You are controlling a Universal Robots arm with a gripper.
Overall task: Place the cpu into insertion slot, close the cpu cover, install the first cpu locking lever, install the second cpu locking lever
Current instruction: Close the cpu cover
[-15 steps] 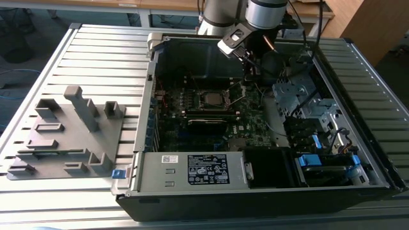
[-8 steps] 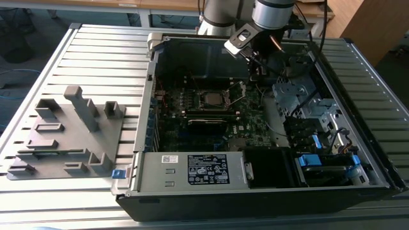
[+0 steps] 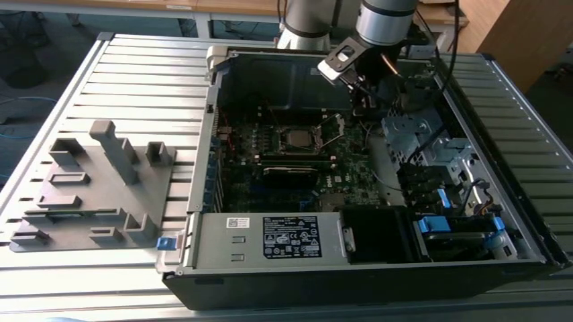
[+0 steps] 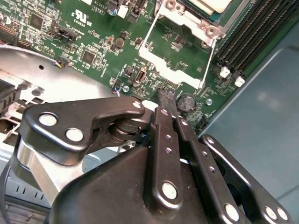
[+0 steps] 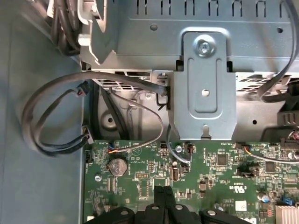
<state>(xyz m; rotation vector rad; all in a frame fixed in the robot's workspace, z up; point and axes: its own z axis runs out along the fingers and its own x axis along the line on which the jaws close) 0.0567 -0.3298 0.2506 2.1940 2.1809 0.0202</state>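
Quick rundown. The gripper (image 3: pixel 363 106) is parked low inside the computer case (image 3: pixel 268 268), over the green board at its far right as the exterior view has it. In both wrist views the two black fingers (image 4: pixel 161 135) are pressed together. Nothing can be seen pinched between them, so it's judged closed and empty.

The relation that matters: the insertion slot (image 3: pixel 283 139) lies toward the exterior view's left of the gripper and a bit nearer. A dull grey square, taken to be the cpu (image 3: pixel 301 139), is seen inside it, so it looks seated already. The cpu cover (image 4: pixel 168 65) is flipped open on the gripper's side of the slot, and in the second wrist view its thin silver frame is stretched across the line of the fingers, with its closest bar just past the fingertips. A strip of board can be made out between bar and tips, so they're judged apart, though it's close.

Hard to make out:
- The two locking levers can't be told from the frame's thin sides.
- The slot is cut off at the edge of the second wrist view.
- How steeply the cover is tilted can't be settled.
- A coin battery (image 4: pixel 187 101) is spotted right beside the fingertips.
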